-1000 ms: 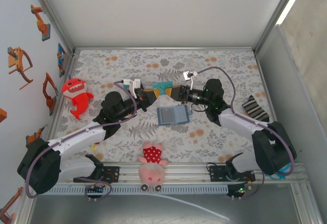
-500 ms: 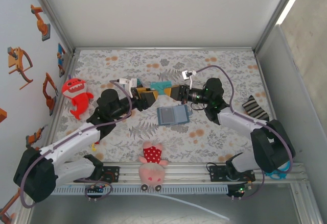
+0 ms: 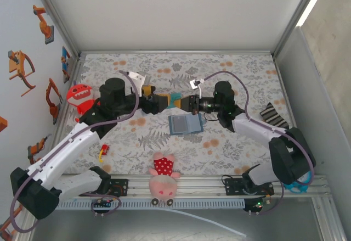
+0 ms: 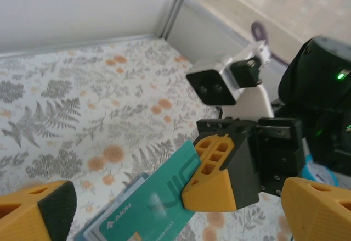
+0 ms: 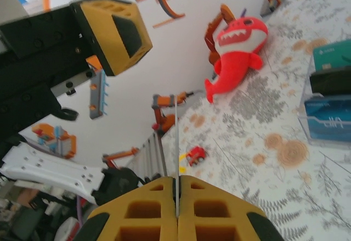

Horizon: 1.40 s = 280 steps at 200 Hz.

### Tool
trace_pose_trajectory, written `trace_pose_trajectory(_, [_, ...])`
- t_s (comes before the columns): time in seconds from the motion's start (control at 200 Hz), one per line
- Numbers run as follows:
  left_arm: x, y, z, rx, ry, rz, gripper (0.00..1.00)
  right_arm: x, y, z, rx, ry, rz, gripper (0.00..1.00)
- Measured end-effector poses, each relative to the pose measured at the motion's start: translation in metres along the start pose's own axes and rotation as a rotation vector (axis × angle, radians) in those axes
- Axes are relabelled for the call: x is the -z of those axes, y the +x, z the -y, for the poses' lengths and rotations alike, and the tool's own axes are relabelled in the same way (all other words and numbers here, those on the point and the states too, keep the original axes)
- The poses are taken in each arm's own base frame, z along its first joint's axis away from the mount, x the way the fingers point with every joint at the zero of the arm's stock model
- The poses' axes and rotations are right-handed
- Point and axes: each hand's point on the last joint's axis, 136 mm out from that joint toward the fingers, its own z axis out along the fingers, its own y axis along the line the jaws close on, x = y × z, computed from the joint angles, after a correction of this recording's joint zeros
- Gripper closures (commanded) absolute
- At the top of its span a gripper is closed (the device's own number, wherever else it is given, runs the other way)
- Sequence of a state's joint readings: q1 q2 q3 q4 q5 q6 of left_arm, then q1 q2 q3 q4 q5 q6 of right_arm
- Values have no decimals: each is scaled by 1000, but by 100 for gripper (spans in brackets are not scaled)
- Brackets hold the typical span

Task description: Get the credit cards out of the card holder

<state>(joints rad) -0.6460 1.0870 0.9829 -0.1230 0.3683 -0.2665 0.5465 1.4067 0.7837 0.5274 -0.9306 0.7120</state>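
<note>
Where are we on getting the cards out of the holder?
Done: a teal card is out of the card holder, which lies open on the table. In hand: the right hand is shut on that card above the table; the left hand stands open around its other end. Left: set the card down and check the holder. From above I cannot tell whether more cards sit in it.

Left fingers (image 4: pixel 27 214) now off card (image 4: pixel 167 189)
</note>
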Motion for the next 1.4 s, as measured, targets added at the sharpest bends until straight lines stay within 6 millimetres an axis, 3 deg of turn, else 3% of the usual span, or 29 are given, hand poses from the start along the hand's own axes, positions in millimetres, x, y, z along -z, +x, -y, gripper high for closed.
trace_pose_trajectory(0.23, [-15, 15, -8, -42, 37, -154, 27, -3, 7, -33, 128, 24, -89, 100])
trace_pose_trajectory(0.436, [-7, 18, -10, -32, 154, -190, 36, 3, 23, -29, 128, 50, -145, 100])
trace_pose_trajectory(0.596, [-7, 30, 2, -31, 273, -237, 45, 4, 29, -28, 127, 53, -169, 100])
trace_pose_trajectory(0.821, [-7, 41, 8, -38, 339, -281, 46, 5, 28, -33, 140, 32, -177, 100])
trace_pose_trajectory(0.947, [-12, 49, 6, -28, 355, -312, 51, 4, 24, -38, 154, 18, -173, 100])
trace_pose_trajectory(1.287, [-13, 55, 17, -26, 453, -341, 87, 5, 27, -34, 138, 36, -185, 100])
trace_pose_trajectory(1.402, [-12, 55, 20, -27, 470, -340, 97, 5, 27, -29, 142, 60, -183, 71])
